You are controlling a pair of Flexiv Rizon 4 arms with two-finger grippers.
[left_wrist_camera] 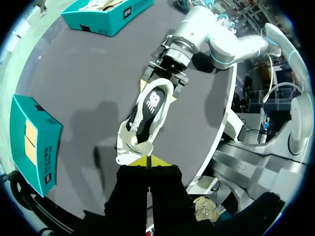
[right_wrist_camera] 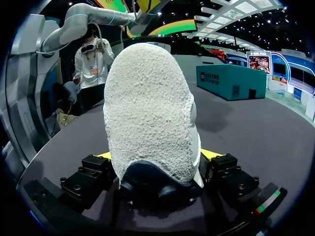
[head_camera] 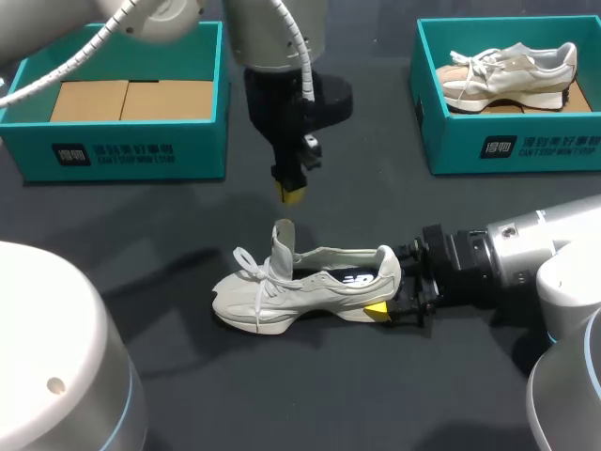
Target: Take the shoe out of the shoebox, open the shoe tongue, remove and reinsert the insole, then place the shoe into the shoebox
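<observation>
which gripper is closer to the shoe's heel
Right. The right gripper clamps the shoe's heel from both sides; the left gripper hangs above the tongue.

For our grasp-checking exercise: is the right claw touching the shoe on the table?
Touching. The right wrist view shows the shoe heel-first inside the right claw, with both yellow fingertips pressed against its sides.

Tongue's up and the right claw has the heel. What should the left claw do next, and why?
Probably open the left claw and lower it behind the upright tongue onto the insole. The insole shows in the opening, the right claw grips the shoe by its heel, and the left claw hovers shut above.
</observation>
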